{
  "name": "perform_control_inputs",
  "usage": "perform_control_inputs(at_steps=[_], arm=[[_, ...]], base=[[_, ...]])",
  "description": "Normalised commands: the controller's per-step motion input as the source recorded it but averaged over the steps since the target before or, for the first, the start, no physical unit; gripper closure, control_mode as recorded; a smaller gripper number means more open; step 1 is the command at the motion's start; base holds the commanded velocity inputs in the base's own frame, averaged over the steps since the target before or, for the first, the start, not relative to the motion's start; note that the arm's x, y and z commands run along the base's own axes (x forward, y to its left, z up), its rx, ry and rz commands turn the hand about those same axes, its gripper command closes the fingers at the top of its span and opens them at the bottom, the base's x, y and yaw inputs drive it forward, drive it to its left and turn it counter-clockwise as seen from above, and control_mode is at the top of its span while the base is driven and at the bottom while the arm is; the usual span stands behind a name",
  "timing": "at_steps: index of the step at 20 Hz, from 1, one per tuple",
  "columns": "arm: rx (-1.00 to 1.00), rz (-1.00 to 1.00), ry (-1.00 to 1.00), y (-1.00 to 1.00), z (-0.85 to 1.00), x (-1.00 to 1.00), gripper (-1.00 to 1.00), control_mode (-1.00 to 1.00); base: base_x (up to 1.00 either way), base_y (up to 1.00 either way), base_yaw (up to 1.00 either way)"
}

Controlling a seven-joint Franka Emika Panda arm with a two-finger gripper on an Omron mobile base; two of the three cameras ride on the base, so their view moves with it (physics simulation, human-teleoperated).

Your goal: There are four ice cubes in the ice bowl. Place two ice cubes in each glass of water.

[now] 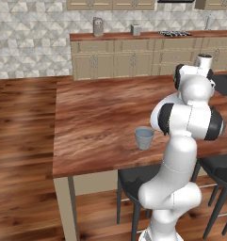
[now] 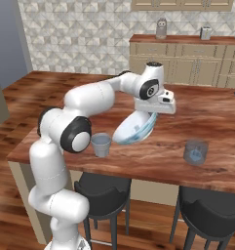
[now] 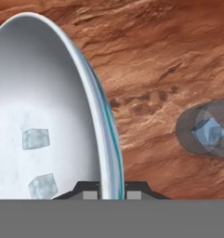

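Observation:
My gripper (image 3: 112,194) is shut on the rim of the ice bowl (image 3: 48,93), one finger on each side of the rim. The pale glossy bowl (image 2: 133,128) hangs steeply tilted over the table between the two glasses. Two ice cubes (image 3: 36,138) (image 3: 42,186) lie against its inner wall. One grey-blue glass of water (image 2: 101,144) (image 1: 144,137) stands just left of the bowl, near the table's front edge. The other glass (image 2: 195,152) (image 3: 207,129) stands to the right and holds an ice cube (image 3: 207,131). My gripper (image 2: 154,113) sits at the bowl's upper edge.
The wooden table (image 2: 206,112) stretches wide behind the bowl. Dark stools (image 2: 102,193) (image 2: 209,210) stand under its front edge. Cabinets and a counter (image 1: 133,52) line the back wall.

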Motion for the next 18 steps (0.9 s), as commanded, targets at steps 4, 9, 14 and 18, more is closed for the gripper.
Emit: perform_control_inputs(at_steps=[4,9,14,18], arm=[[-0.08,0.0,0.0,0.0,0.22,0.18,1.0,-1.0],[-0.03,0.0,0.0,0.0,0.4,0.2,1.0,-1.0],[0.0,0.0,0.0,0.0,0.4,0.17,1.0,-1.0],[0.0,0.0,0.0,0.07,0.13,0.06,1.0,-1.0]], base=[[0.0,0.0,0.0],[0.0,0.0,0.0],[0.0,0.0,0.0],[0.0,0.0,0.0]])
